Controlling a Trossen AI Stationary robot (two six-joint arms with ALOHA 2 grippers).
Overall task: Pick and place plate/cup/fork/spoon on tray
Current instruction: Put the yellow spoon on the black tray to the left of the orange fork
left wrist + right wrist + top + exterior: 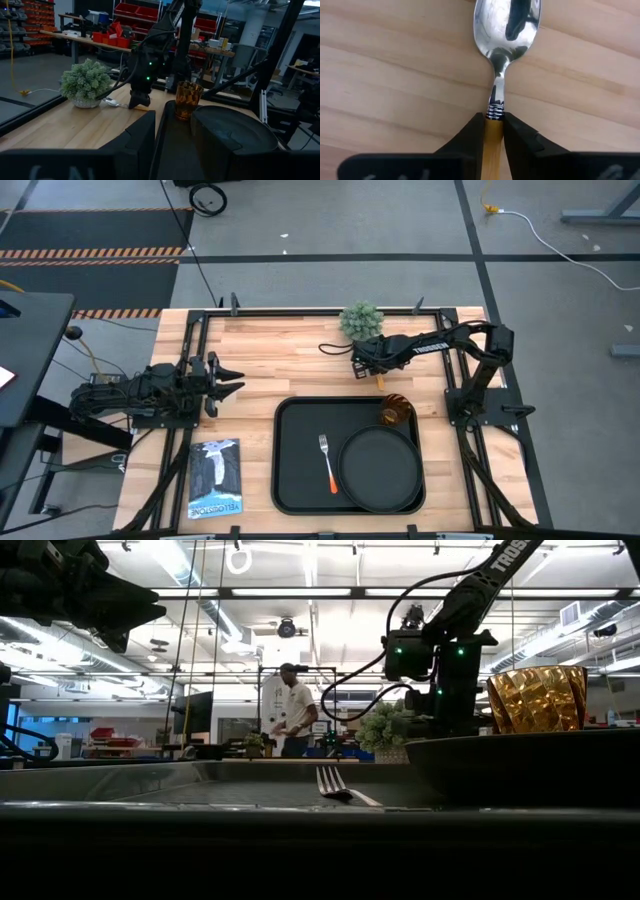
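Note:
The spoon [504, 30] lies on the wooden table near the small potted plant [361, 319], its silver bowl toward the plant. My right gripper [372, 370] stands over it, pointing down, shut on its orange handle. The black tray [300, 480] sits at the near middle. It holds the fork [327, 461], the round black plate [380, 470] and, in its far right corner, the amber cup [395, 411]. My left gripper [235, 380] waits open and empty at the table's left side. My right gripper pinches the spoon's orange handle [493, 131] between its two fingers [470, 132], right behind the ribbed metal neck. The fingers come from above, pointing down, one on each side of the handle. The spoon appears to lie flat on the table, as the left wrist view [120, 104] shows.
A blue booklet [215, 477] lies at the near left of the table. The plant stands at the far edge, close to my right gripper. A person [296, 710] stands in the room far behind the table.

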